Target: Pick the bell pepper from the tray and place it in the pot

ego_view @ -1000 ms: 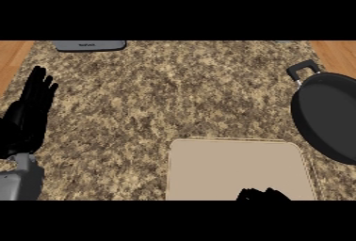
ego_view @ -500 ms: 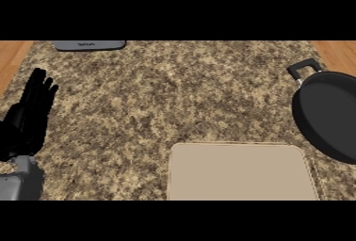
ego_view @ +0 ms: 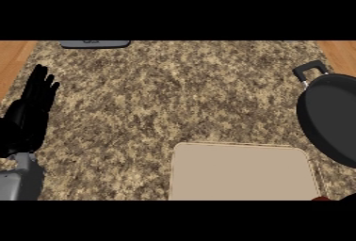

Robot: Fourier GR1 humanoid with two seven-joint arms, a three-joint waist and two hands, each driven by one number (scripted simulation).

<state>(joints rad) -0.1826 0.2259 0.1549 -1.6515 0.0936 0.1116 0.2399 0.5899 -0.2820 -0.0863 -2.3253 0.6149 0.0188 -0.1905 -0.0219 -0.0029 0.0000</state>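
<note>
Where the desk shows: a speckled brown-and-tan stone desk (ego_view: pixel 173 94) fills most of the head view, with strips of orange wood at the far left and far right corners.
Tray: a pale beige tray (ego_view: pixel 240 172) with rounded corners lies on the near part of the desk, right of centre; its near edge is cut off by the view, and the surface that shows is bare.
Pot: a dark, round pot (ego_view: pixel 334 120) sits at the right edge, only partly in view, just beyond the tray's far right corner; its black handle (ego_view: pixel 308 73) points toward the far side.
Bell pepper: a small dark red scrap (ego_view: pixel 321 198) shows at the near edge, just off the tray's near right corner, with a dark shape beside it; whether it is the bell pepper cannot be told, and it lies neither on the tray's visible surface nor in the pot.
Left hand: the left hand (ego_view: pixel 31 110) shows at the left edge over the desk, fingers straight and pointing toward the far side, holding nothing, with its grey forearm (ego_view: pixel 17 181) below it.
Right hand: not identifiable in this view.
Other item: a flat grey object (ego_view: pixel 94 44) lies at the far edge, left of centre, partly cut off.
</note>
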